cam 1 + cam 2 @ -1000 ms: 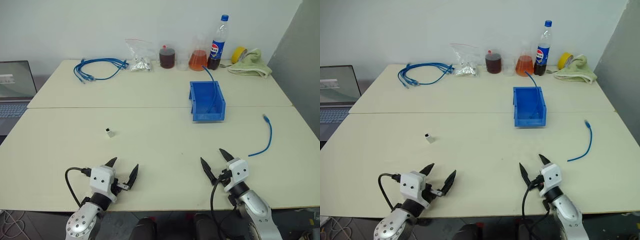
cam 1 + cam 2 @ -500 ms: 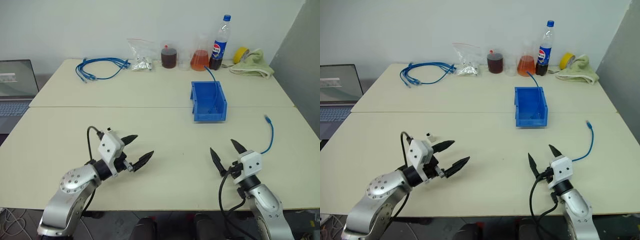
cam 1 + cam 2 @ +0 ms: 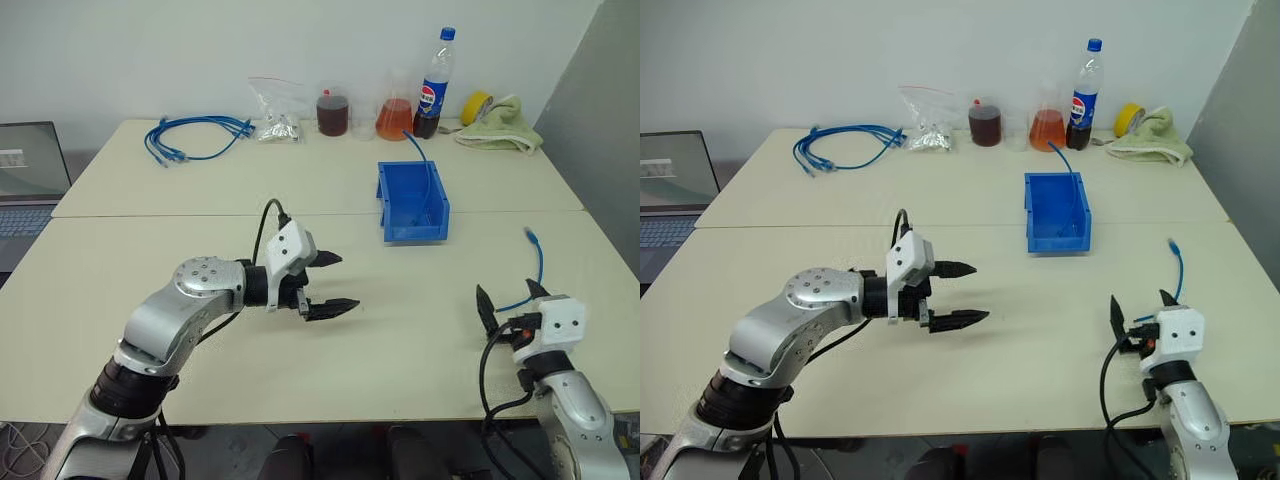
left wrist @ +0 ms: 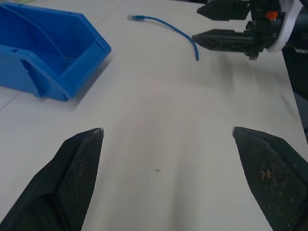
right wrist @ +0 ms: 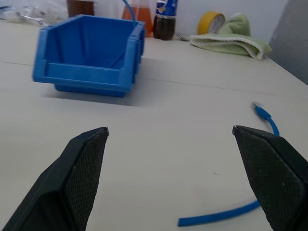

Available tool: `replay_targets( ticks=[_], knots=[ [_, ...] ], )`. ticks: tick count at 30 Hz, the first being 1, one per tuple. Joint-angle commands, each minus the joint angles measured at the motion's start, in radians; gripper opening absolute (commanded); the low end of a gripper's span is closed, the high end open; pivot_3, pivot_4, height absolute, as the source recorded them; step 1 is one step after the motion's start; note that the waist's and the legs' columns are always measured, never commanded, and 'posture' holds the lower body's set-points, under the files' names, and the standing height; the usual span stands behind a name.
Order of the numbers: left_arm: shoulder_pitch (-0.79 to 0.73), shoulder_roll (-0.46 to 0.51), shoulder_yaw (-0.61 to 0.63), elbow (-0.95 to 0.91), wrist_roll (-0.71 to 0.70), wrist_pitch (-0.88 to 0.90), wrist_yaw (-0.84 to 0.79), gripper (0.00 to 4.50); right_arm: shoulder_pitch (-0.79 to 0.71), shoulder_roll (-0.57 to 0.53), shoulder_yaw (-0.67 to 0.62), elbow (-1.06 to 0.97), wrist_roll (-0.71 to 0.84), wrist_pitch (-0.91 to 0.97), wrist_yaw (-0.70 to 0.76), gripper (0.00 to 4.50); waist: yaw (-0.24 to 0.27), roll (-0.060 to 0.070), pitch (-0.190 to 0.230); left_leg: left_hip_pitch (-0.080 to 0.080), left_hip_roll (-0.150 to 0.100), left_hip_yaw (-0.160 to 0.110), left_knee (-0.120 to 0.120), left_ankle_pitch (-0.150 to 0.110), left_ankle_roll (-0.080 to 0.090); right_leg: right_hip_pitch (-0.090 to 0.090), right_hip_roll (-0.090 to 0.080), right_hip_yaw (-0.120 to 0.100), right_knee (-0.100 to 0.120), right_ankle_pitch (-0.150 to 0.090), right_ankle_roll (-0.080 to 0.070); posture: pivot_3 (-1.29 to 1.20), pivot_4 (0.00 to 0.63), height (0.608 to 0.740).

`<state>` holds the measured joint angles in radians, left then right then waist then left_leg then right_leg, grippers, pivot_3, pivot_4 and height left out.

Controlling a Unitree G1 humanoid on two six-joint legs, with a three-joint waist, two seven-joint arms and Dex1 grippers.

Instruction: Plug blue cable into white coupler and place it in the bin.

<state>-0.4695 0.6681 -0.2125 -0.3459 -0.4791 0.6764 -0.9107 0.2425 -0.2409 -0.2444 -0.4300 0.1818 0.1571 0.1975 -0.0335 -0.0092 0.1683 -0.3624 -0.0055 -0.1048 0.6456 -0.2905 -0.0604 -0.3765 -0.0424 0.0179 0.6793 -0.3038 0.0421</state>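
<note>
a white wall [image 3: 200,50] backs two cream tables [image 3: 150,190] pushed edge to edge, a laptop [image 3: 30,175] at the far left. the bin [image 3: 412,203] sits mid-table. the left gripper [image 3: 332,283] hangs wide open, empty, over the near table. the right gripper [image 3: 508,300], jaws spread and empty, is just beside the blue cable [image 3: 535,270] lying near the right edge.

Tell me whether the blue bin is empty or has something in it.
Not empty. A blue cable sticks up out of the blue bin, its lower part lying inside; nothing else visible inside.
</note>
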Motion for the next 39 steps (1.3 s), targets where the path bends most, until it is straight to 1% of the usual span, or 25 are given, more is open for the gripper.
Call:
replay_targets(
  ticks=[1, 5, 8, 12, 15, 18, 19, 20, 22, 25, 27, 31, 34, 35, 36, 37, 39],
  knots=[
    [-0.038, -0.010, -0.049, 0.003, 0.051, -0.004, -0.004, 4.50, -0.059, -0.039, -0.092, 0.018, 0.028, 0.079, -0.037, 4.38, 0.001, 0.000, 0.000, 0.000, 0.000, 0.000, 0.000, 0.000, 0.000, 0.000, 0.000, 0.000, 0.000, 0.000, 0.000, 0.00, 0.150, 0.740],
    [-0.059, -0.039, -0.085, 0.018, 0.085, -0.014, 0.000, 4.50, -0.154, -0.116, -0.135, 0.129, 0.024, 0.183, -0.035, 4.38, 0.001, 0.000, 0.000, 0.000, 0.000, 0.000, 0.000, 0.000, 0.000, 0.000, 0.000, 0.000, 0.000, 0.000, 0.000, 0.00, 0.150, 0.740],
    [-0.094, -0.054, -0.095, 0.024, 0.095, -0.008, -0.006, 4.50, -0.244, -0.147, -0.144, 0.232, 0.025, 0.238, -0.042, 4.38, 0.000, 0.000, 0.000, 0.000, 0.000, 0.000, 0.000, 0.000, 0.000, 0.000, 0.001, 0.000, 0.000, 0.000, 0.000, 0.00, 0.150, 0.740],
    [-0.124, -0.059, -0.106, 0.024, 0.103, -0.006, -0.025, 4.50, -0.346, -0.188, -0.148, 0.377, 0.025, 0.271, -0.029, 4.38, 0.001, 0.000, 0.000, -0.001, 0.000, 0.000, 0.000, 0.000, 0.000, -0.001, 0.001, 0.000, 0.000, 0.000, -0.001, 0.00, 0.150, 0.740],
    [-0.149, -0.067, -0.107, 0.015, 0.101, 0.012, -0.031, 4.50, -0.455, -0.226, -0.149, 0.532, 0.035, 0.291, -0.004, 4.38, 0.000, 0.000, 0.001, -0.001, 0.000, 0.001, 0.000, 0.000, 0.000, -0.001, 0.001, 0.001, 0.000, 0.000, -0.001, 0.00, 0.150, 0.740],
    [-0.155, -0.071, -0.105, 0.004, 0.100, 0.028, -0.028, 4.50, -0.510, -0.244, -0.160, 0.616, 0.053, 0.300, 0.005, 4.38, 0.000, 0.001, 0.001, -0.001, 0.000, 0.002, 0.000, 0.000, 0.000, -0.002, 0.000, 0.001, 0.000, 0.000, -0.001, 0.00, 0.150, 0.740],
    [-0.154, -0.070, -0.104, 0.000, 0.100, 0.032, -0.028, 4.50, -0.523, -0.250, -0.163, 0.637, 0.057, 0.299, 0.009, 4.03, 0.000, 0.001, 0.001, -0.001, 0.000, 0.002, 0.000, 0.000, 0.000, -0.001, 0.000, 0.001, 0.000, 0.000, -0.001, 0.00, 0.150, 0.740],
    [-0.154, -0.070, -0.103, -0.002, 0.099, 0.035, -0.028, 4.50, -0.536, -0.259, -0.163, 0.660, 0.060, 0.298, 0.017, 3.93, 0.001, 0.001, 0.001, -0.001, 0.000, 0.002, 0.000, 0.000, 0.000, -0.002, 0.000, 0.001, 0.000, 0.000, -0.001, 0.00, 0.150, 0.740],
    [-0.153, -0.068, -0.102, -0.007, 0.100, 0.042, -0.029, 4.50, -0.556, -0.274, -0.163, 0.698, 0.058, 0.291, 0.025, 3.38, 0.001, 0.001, 0.001, -0.002, 0.000, 0.002, 0.000, 0.000, 0.000, -0.002, 0.000, 0.001, 0.000, 0.000, -0.001, 0.00, 0.150, 0.740],
    [-0.154, -0.068, -0.102, -0.010, 0.101, 0.047, -0.030, 4.50, -0.574, -0.292, -0.153, 0.735, 0.053, 0.279, 0.037, 2.77, 0.001, 0.001, 0.001, -0.002, -0.001, 0.002, 0.000, 0.000, 0.000, -0.001, -0.001, 0.001, 0.000, 0.000, -0.001, 0.00, 0.150, 0.740],
    [-0.157, -0.068, -0.103, -0.009, 0.103, 0.049, -0.030, 4.50, -0.578, -0.303, -0.140, 0.751, 0.048, 0.267, 0.052, 2.27, 0.001, 0.001, 0.001, -0.002, -0.001, 0.002, 0.001, 0.000, 0.000, -0.001, -0.001, 0.001, 0.000, 0.000, -0.001, 0.00, 0.150, 0.740],
    [-0.156, -0.068, -0.103, -0.007, 0.108, 0.046, -0.031, 4.50, -0.587, -0.310, -0.135, 0.766, 0.043, 0.252, 0.052, 1.36, 0.001, 0.001, 0.001, -0.002, -0.001, 0.002, 0.001, 0.000, 0.000, -0.001, -0.001, 0.001, 0.000, 0.000, -0.001, 0.00, 0.150, 0.740],
    [-0.149, -0.066, -0.102, -0.007, 0.110, 0.044, -0.032, 4.50, -0.586, -0.315, -0.137, 0.761, 0.042, 0.250, 0.056, 0.54, 0.001, 0.001, 0.001, -0.002, -0.001, 0.002, 0.001, 0.000, 0.000, -0.001, -0.001, 0.001, 0.000, 0.000, -0.001, 0.00, 0.150, 0.740],
    [-0.145, -0.065, -0.101, -0.005, 0.109, 0.043, -0.034, 4.50, -0.583, -0.322, -0.136, 0.750, 0.042, 0.250, 0.065, 0.45, 0.001, 0.001, 0.001, -0.002, -0.001, 0.002, 0.001, 0.000, 0.000, -0.001, -0.001, 0.001, 0.000, 0.000, -0.001, 0.00, 0.150, 0.740],
    [-0.141, -0.064, -0.099, -0.004, 0.108, 0.042, -0.035, 4.50, -0.576, -0.330, -0.133, 0.734, 0.042, 0.250, 0.078, 0.08, 0.001, 0.001, 0.001, -0.002, -0.001, 0.002, 0.001, 0.000, 0.000, -0.001, -0.001, 0.001, 0.000, 0.000, -0.001, 0.00, 0.150, 0.740],
    [-0.138, -0.063, -0.098, -0.003, 0.108, 0.041, -0.037, 4.50, -0.570, -0.338, -0.130, 0.719, 0.041, 0.249, 0.093, 0.00, 0.001, 0.001, 0.001, -0.002, -0.001, 0.002, 0.001, 0.000, 0.000, -0.001, -0.001, 0.001, 0.000, 0.000, -0.001, 0.00, 0.150, 0.740],
    [-0.133, -0.062, -0.095, -0.002, 0.105, 0.041, -0.041, 4.50, -0.546, -0.369, -0.112, 0.672, 0.044, 0.249, 0.154, 0.00, 0.001, 0.001, 0.001, -0.002, -0.001, 0.002, 0.001, 0.000, 0.000, -0.001, -0.001, 0.001, 0.000, 0.000, -0.001, 0.00, 0.150, 0.740]
  ],
)
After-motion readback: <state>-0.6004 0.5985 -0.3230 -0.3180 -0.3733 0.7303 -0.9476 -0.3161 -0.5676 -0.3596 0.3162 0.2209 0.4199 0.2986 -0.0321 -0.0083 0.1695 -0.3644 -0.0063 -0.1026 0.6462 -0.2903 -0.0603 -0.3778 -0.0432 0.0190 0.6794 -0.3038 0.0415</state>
